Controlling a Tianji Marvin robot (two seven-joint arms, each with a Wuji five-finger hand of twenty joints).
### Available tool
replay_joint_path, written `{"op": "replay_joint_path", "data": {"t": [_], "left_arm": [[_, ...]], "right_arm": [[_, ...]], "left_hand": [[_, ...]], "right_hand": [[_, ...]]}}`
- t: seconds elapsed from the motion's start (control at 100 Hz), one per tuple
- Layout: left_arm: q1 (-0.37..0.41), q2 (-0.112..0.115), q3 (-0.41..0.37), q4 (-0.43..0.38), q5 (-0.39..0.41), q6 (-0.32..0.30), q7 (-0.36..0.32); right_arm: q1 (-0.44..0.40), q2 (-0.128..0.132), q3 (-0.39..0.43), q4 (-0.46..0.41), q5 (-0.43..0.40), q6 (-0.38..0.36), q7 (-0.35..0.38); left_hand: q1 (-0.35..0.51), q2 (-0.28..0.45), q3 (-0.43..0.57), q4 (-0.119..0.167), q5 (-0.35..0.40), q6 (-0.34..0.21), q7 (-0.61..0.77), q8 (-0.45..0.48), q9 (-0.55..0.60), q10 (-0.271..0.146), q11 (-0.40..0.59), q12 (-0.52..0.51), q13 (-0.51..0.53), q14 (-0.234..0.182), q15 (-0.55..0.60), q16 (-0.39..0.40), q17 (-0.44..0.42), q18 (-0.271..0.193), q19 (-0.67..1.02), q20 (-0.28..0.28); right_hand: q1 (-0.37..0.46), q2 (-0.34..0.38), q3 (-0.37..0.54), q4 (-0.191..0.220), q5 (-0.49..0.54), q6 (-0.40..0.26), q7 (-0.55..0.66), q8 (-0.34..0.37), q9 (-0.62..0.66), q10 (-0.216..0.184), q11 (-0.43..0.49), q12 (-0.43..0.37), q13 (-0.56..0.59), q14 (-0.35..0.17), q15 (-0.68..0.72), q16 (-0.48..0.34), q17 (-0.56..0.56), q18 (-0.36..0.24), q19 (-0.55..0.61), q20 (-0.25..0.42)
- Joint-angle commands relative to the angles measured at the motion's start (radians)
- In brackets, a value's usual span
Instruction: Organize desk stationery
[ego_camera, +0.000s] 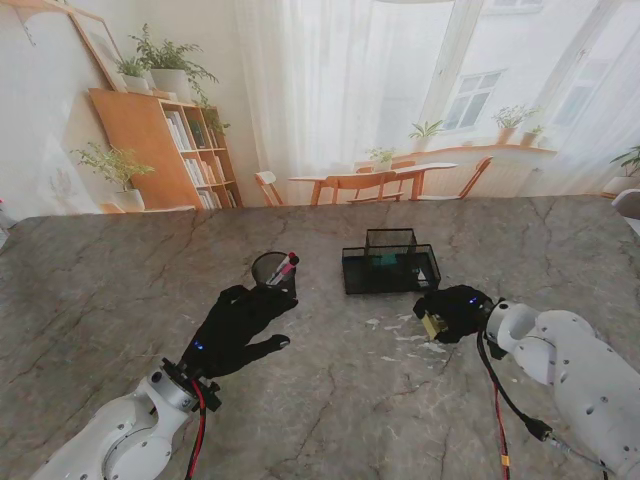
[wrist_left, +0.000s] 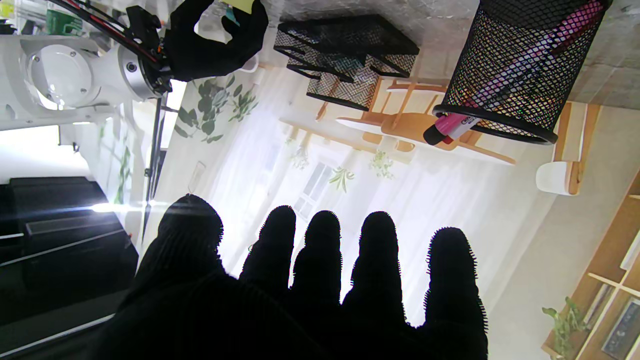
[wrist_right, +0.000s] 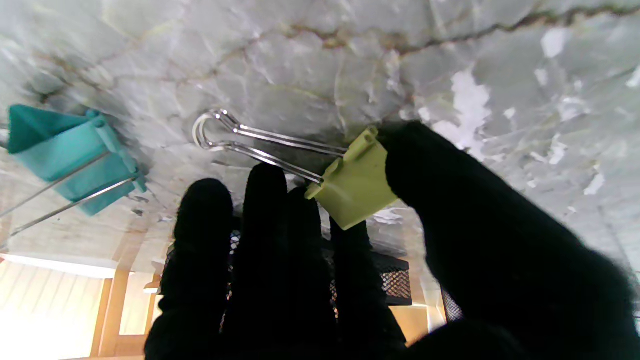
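On the marble worktop (ego_camera: 330, 400) the right hand (ego_camera: 452, 312) pinches a yellow-green binder clip (wrist_right: 356, 184) between thumb and fingers, just nearer to me than the black mesh organizer tray (ego_camera: 390, 268). A teal binder clip (wrist_right: 65, 152) lies on the stone close by. The left hand (ego_camera: 235, 325) holds nothing, fingers spread, beside the mesh pen cup (wrist_left: 520, 70) with its pink marker (wrist_left: 452, 129).

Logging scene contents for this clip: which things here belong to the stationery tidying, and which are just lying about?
Job:
- green clip, pinched in right hand
- teal clip, on the table
- tray
- pen cup holding a marker
- left hand, open beside the cup

Lying about:
- white flecks on the table
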Motion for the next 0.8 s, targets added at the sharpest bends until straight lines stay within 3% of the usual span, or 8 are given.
{"op": "replay_joint_path", "data": {"t": [0.0, 0.09, 0.27, 0.79], "left_arm": [[0.007, -0.002, 0.0, -0.004, 0.0, 0.003, 0.002], [0.008, -0.002, 0.0, -0.005, -0.001, 0.003, 0.002], [0.008, -0.002, 0.0, -0.005, -0.001, 0.002, 0.001], [0.011, -0.003, -0.002, -0.008, 0.001, 0.001, 0.008]], "right_arm": [[-0.025, -0.002, -0.015, 0.042, -0.007, 0.004, 0.024], [-0.026, -0.005, -0.016, 0.049, 0.0, 0.012, 0.008], [-0.038, -0.013, -0.002, 0.044, 0.019, 0.027, -0.012], [-0.101, -0.044, 0.07, -0.026, 0.097, 0.106, -0.023]], "left_hand": [[0.013, 0.062, -0.011, -0.07, 0.021, -0.02, 0.012, 0.013, 0.013, -0.019, 0.001, 0.011, 0.013, -0.02, 0.002, 0.004, -0.001, 0.004, -0.001, 0.021], [0.013, 0.064, -0.011, -0.07, 0.021, -0.019, 0.012, 0.013, 0.013, -0.018, 0.001, 0.011, 0.013, -0.021, 0.002, 0.003, -0.002, 0.004, -0.001, 0.021], [0.013, 0.064, -0.011, -0.07, 0.019, -0.02, 0.012, 0.013, 0.012, -0.019, 0.001, 0.01, 0.011, -0.02, 0.001, 0.003, -0.001, 0.004, -0.002, 0.02], [0.015, 0.064, -0.011, -0.07, 0.02, -0.019, 0.012, 0.013, 0.012, -0.019, 0.001, 0.01, 0.012, -0.019, 0.001, 0.003, -0.001, 0.005, -0.002, 0.021]], "right_hand": [[0.121, 0.01, 0.037, -0.024, 0.09, -0.112, 0.208, -0.065, 0.204, -0.081, 0.049, 0.01, 0.068, -0.018, 0.025, -0.009, 0.066, -0.026, 0.045, -0.003], [0.159, -0.005, 0.05, -0.019, 0.111, -0.154, 0.315, -0.14, 0.285, -0.105, 0.04, 0.008, 0.151, -0.019, 0.043, -0.06, 0.166, -0.041, 0.053, -0.037], [0.166, -0.019, 0.068, -0.012, 0.141, -0.173, 0.356, -0.203, 0.339, -0.108, 0.015, -0.013, 0.218, -0.021, 0.028, -0.08, 0.256, -0.056, 0.025, -0.075], [0.175, -0.035, 0.084, -0.01, 0.168, -0.197, 0.376, -0.222, 0.371, -0.114, -0.006, -0.005, 0.248, -0.021, 0.01, -0.076, 0.297, -0.06, -0.005, -0.101]]}}
